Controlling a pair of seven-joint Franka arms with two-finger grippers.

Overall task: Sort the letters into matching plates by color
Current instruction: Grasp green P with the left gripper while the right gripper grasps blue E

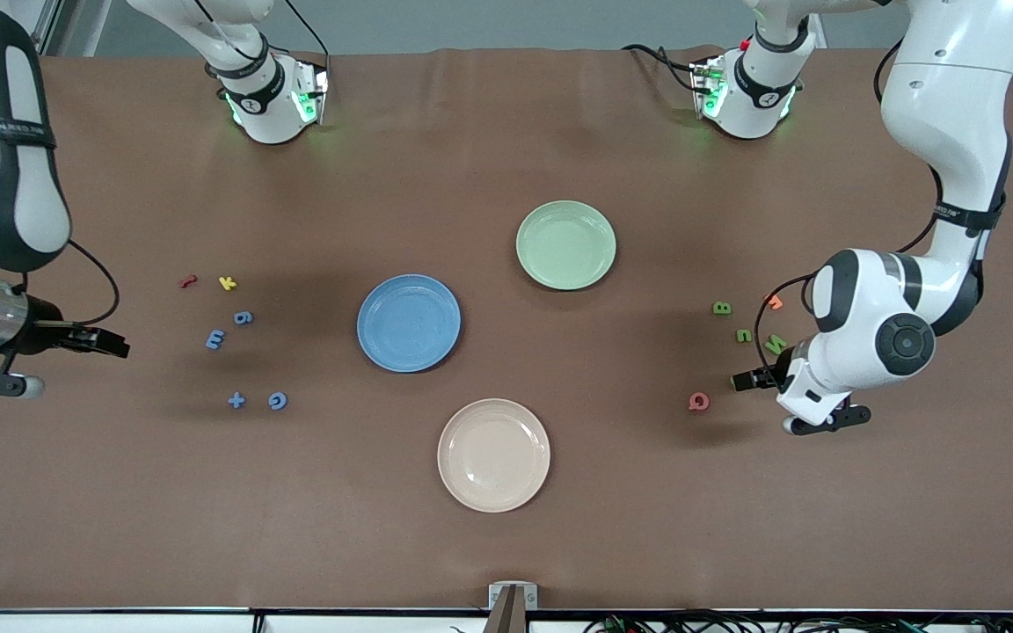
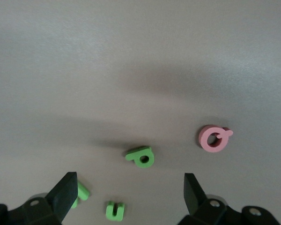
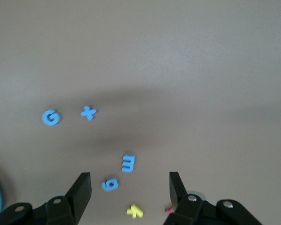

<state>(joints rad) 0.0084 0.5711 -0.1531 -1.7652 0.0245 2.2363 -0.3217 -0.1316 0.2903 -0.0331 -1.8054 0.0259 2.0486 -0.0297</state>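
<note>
The blue plate (image 1: 409,323) and the pale green plate (image 1: 566,244) lie mid-table. Toward the right arm's end lie blue letters: a 6 (image 1: 244,317), an m (image 1: 215,338), a plus (image 1: 236,401) and a G (image 1: 277,401). My right gripper (image 1: 111,343) hovers beside them, open and holding nothing (image 3: 129,187); its wrist view shows the 6 (image 3: 110,184) and m (image 3: 128,163). Toward the left arm's end lie green letters (image 1: 722,308), (image 1: 744,335), (image 1: 776,343). My left gripper (image 1: 748,380) hangs open and empty over them (image 2: 130,187), with one green letter (image 2: 115,210) between its fingers' line.
A beige plate (image 1: 494,454) lies nearer the front camera than the blue one. Red (image 1: 188,281) and yellow (image 1: 227,283) letters lie by the blue ones. An orange letter (image 1: 774,302) and a pink letter (image 1: 699,402) lie by the green ones.
</note>
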